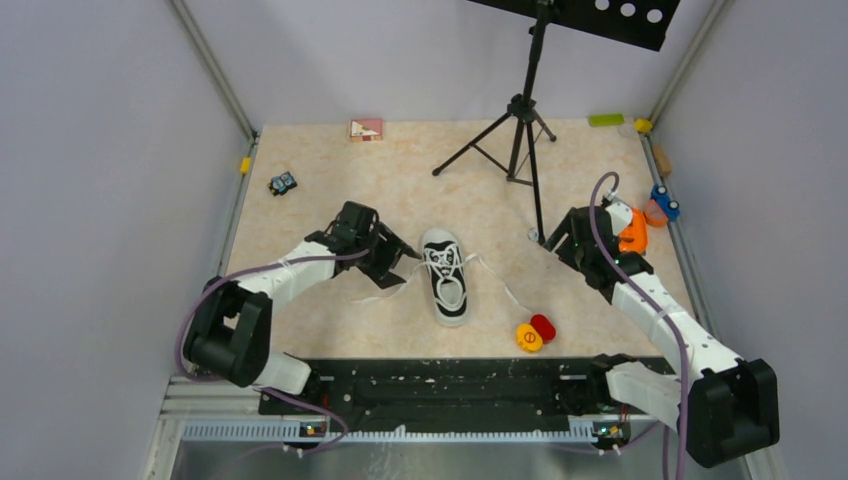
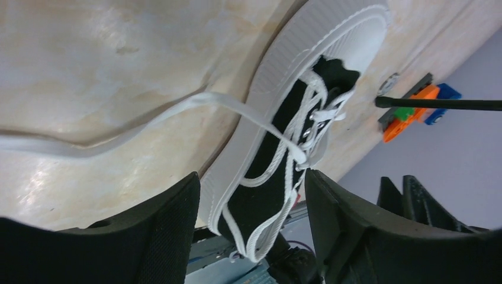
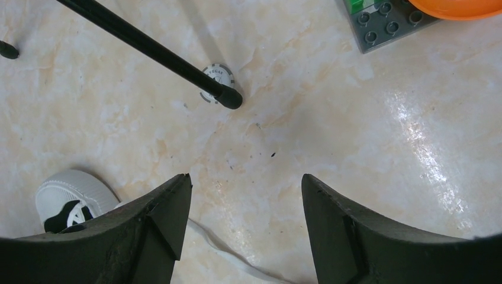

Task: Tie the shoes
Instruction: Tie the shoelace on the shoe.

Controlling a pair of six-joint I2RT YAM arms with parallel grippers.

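Note:
The black sneaker [image 1: 447,277] with white toe cap and sole rim lies at the table's middle, toe pointing away from the arm bases. Its white laces are untied. One end [image 1: 385,293] trails left, the other [image 1: 505,285] trails right. My left gripper [image 1: 400,262] is open just left of the shoe; its wrist view shows the shoe [image 2: 278,154] between the open fingers and the lace [image 2: 177,106] lying on the table. My right gripper [image 1: 555,240] is open and empty to the shoe's right, above the lace end [image 3: 219,242]; the toe cap [image 3: 71,192] shows at the left.
A black tripod stand [image 1: 525,120] stands behind the shoe, one foot [image 3: 228,97] on a poker chip [image 3: 214,72] near my right gripper. Red and yellow discs [image 1: 535,333] lie front right. Orange and blue toys [image 1: 640,222] sit at the right edge, a toy car [image 1: 283,183] back left.

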